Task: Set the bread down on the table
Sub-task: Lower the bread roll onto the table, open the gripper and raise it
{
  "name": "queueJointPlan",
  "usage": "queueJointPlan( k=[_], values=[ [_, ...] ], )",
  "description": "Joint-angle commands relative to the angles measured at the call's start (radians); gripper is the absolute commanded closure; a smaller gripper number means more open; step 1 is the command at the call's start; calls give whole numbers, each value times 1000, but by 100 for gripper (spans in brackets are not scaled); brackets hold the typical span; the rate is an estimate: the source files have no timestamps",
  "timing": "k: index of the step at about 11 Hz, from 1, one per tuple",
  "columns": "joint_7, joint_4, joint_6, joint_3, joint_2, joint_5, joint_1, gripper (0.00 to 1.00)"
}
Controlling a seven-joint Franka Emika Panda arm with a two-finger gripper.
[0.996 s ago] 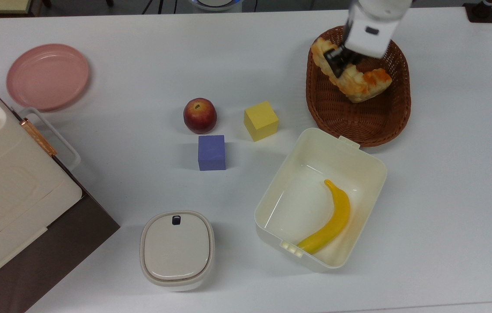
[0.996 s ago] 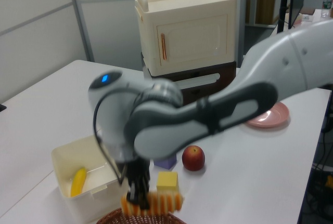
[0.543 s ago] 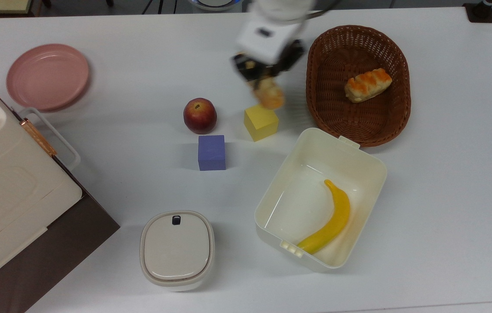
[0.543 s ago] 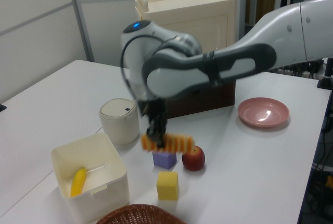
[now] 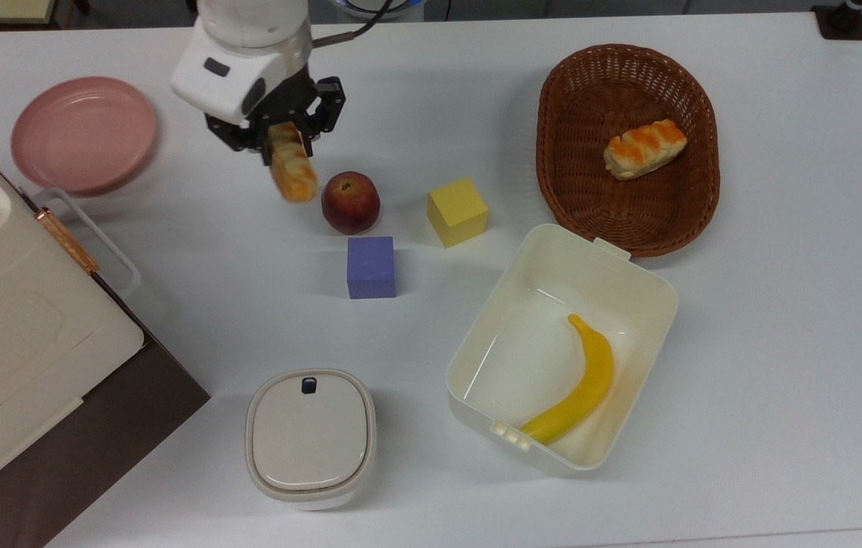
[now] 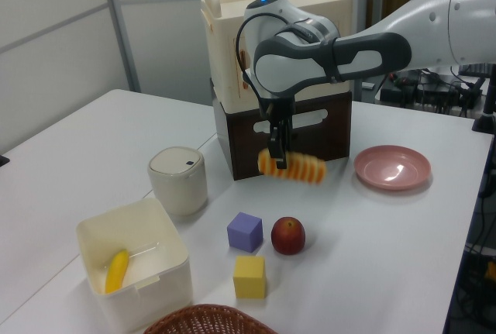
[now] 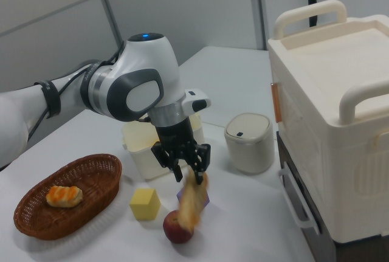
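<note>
The bread is in the air above the white counter, just let go by the opening hand; the red apple sits just to the top view's right of it; the pink plate lies farther left.

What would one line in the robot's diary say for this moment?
tool: opening, letting go of bread | bread: in the air, beside apple | table: bread not down yet
</note>
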Motion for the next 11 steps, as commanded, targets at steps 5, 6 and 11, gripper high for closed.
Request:
queueJointPlan(
  k=[5,6,11],
  values=[
    [250,10,-23,8,-92,-5,3,0],
    [339,10,-46,14,-115,0,9,0],
    [444,10,-153,14,-166,9,41,0]
  ],
)
